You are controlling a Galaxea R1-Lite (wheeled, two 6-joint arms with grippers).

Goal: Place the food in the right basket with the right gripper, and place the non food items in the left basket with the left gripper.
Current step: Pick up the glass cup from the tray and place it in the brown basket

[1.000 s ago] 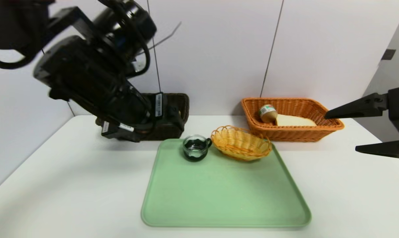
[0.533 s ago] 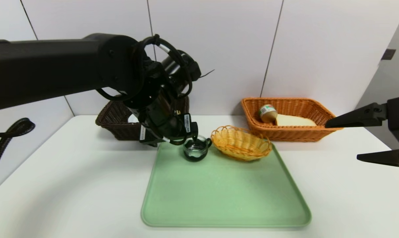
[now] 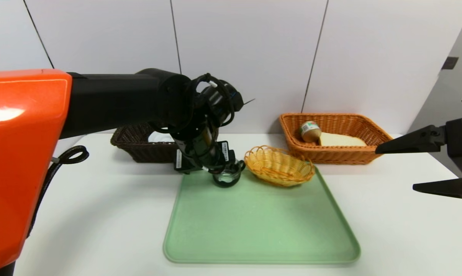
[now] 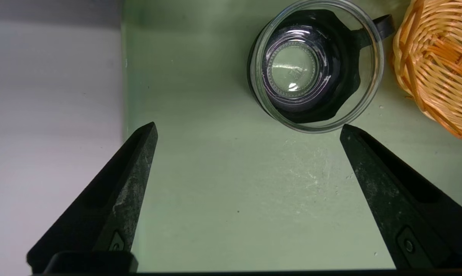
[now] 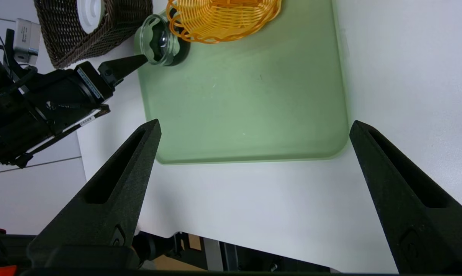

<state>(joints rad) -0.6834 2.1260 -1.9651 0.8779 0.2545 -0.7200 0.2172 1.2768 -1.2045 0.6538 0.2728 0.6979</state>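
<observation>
At the far left corner of the green tray, the left end effector hangs over the glass cup with its fingers spread wide and nothing between them. The cup stands upright on the tray, its black handle pointing toward the small yellow wicker basket just beside it.

To take the cup well, I would shift the fingers so they straddle the round wall evenly; in the left wrist view one fingertip sits near the rim and the other is well off to the side. Closing across the bowl, away from the handle, should keep it from twisting. Smooth glass may slip, so a low, centred grip seems wise. The lift must clear the wicker basket before swinging to the dark brown basket.

The right end effector waits at the right, likewise wide open and empty. Bread and the tin can lie in the orange basket.

The left arm hides much of the brown basket; only a white reel shows inside.
</observation>
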